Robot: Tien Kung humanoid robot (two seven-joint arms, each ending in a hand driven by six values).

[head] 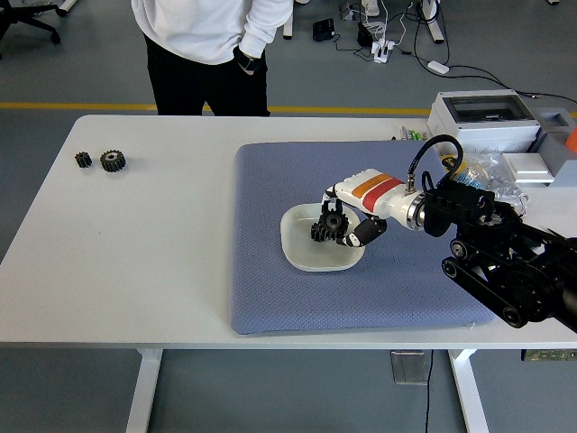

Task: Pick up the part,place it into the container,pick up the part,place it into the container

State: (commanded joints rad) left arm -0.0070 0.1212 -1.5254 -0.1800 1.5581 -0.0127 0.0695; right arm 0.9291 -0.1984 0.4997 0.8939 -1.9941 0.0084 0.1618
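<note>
My right hand (338, 221) reaches in from the right and hovers over the white square dish (302, 253) on the blue mat. Its fingers are curled around a black gear (333, 222), held just above the dish's right half. A second small black gear (318, 233) lies in the dish, right beside the held one. Two more black gears sit at the table's far left: a small one (83, 160) and a larger one (113, 161). The left arm is not in view.
The blue mat (270, 289) covers the table's middle and right. A white box (482, 113) and bagged bits stand at the back right. A person in a white top stands at the far side, hands in pockets.
</note>
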